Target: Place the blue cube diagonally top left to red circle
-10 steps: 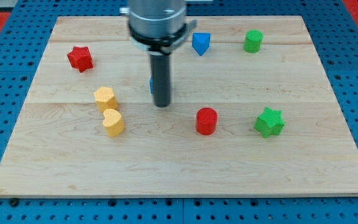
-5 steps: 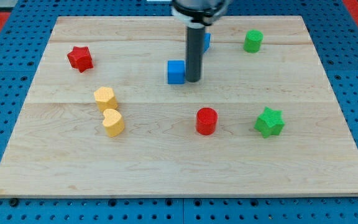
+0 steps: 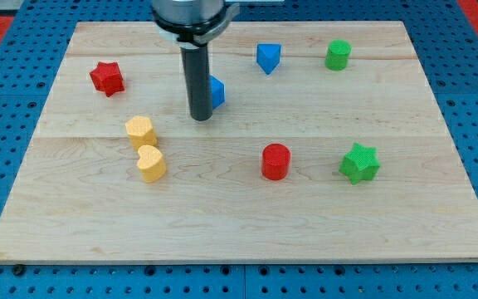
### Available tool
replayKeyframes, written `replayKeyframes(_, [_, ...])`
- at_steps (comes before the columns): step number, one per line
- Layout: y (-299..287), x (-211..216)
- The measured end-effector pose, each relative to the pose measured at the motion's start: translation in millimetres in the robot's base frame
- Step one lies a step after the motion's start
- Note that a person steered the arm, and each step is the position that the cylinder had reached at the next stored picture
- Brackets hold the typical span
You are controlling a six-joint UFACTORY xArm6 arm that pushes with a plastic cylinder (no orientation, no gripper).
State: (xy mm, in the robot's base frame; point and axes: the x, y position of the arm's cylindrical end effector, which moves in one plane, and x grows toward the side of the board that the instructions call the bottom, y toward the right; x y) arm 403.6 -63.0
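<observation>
The blue cube (image 3: 217, 91) sits on the wooden board (image 3: 239, 216), up and to the left of the red circle (image 3: 276, 161). Only its right part shows; the dark rod hides the rest. My tip (image 3: 201, 118) rests on the board right at the cube's lower left side, seemingly touching it. The red circle stands right of the board's centre, well apart from the tip.
A blue triangular block (image 3: 268, 57) and a green cylinder (image 3: 338, 55) stand near the view's top. A red star (image 3: 106, 77) is at the upper left. Two yellow blocks (image 3: 140, 131) (image 3: 150, 164) sit at the left. A green star (image 3: 359, 163) is at the right.
My tip went from the cube's near side to its right side, then to its left. The blue cube slid up-right, then a little left.
</observation>
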Motion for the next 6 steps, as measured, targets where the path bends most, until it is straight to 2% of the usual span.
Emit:
replayKeyframes(1, [23, -20])
replayKeyframes(4, [29, -66])
replayKeyframes(6, [42, -81])
